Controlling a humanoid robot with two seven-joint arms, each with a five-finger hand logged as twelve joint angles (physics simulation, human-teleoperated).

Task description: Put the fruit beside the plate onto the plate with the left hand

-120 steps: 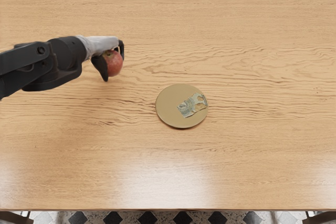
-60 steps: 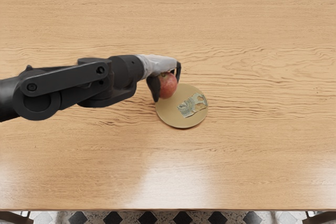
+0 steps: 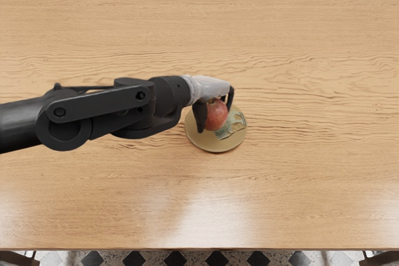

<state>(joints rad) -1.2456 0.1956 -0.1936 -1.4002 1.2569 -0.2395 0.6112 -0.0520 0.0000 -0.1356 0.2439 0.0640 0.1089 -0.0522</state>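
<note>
The left hand's (image 3: 211,91) fingers (image 3: 199,116) wrap the apple (image 3: 217,115) directly over the plate (image 3: 209,141), the one low thing beneath them. To the fingers' left, the robot's own arm (image 3: 100,113) fills the approach. Right of the fingers, beyond them and on their near side, the table (image 3: 312,60) offers open wood for passage.

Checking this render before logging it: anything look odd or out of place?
Nothing spilled or broken. The left hand grips the fruit over the plate; a pale greenish patch on the plate's right looks unusual.
</note>
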